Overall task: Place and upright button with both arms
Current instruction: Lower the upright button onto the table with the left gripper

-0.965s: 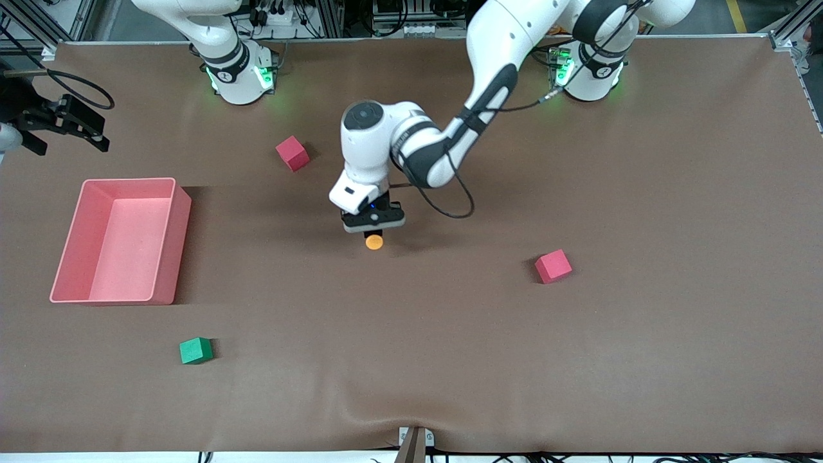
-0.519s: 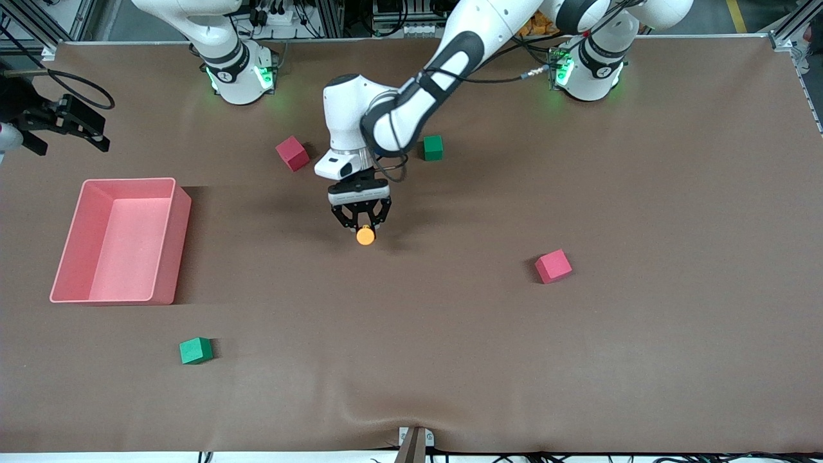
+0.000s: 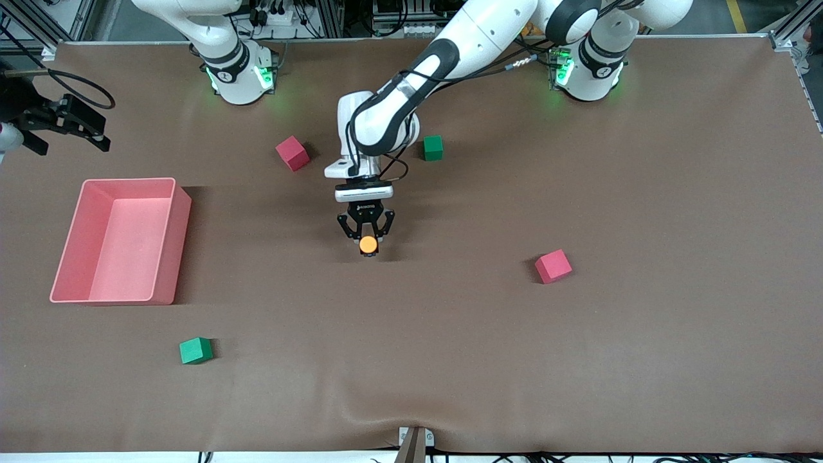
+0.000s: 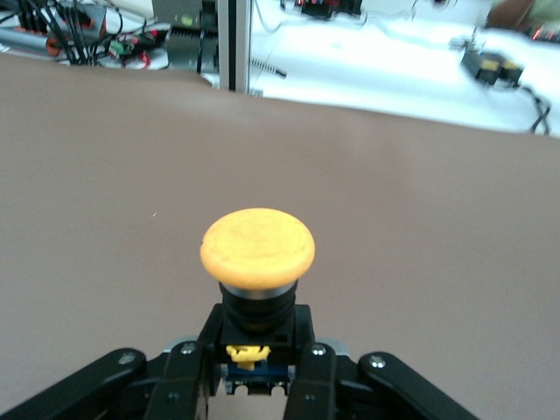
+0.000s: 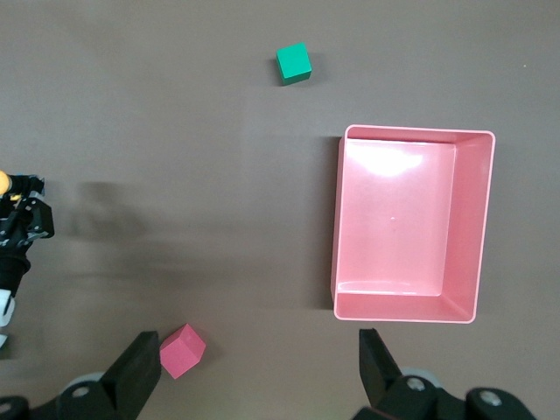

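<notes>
While the left gripper point(image 3: 367, 246) clamps the button point(image 3: 368, 244) between its fingertips, the right gripper point(image 5: 259, 367) gapes

an orange cap, a black body and a blue-and-yellow base are shown on the button point(image 4: 257, 262). the left gripper point(image 3: 367, 236) is black, on a white arm. the table point(image 3: 643, 321) is covered in plain brown. the tray point(image 3: 168, 244) is pink. two red cubes point(image 3: 292, 153) point(image 3: 553, 266) and two green cubes point(image 3: 433, 148) point(image 3: 195, 350) are seen.

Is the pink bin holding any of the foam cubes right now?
No. The pink bin shows only its bare floor in the front view; the red and green cubes all lie on the table outside it.
</notes>
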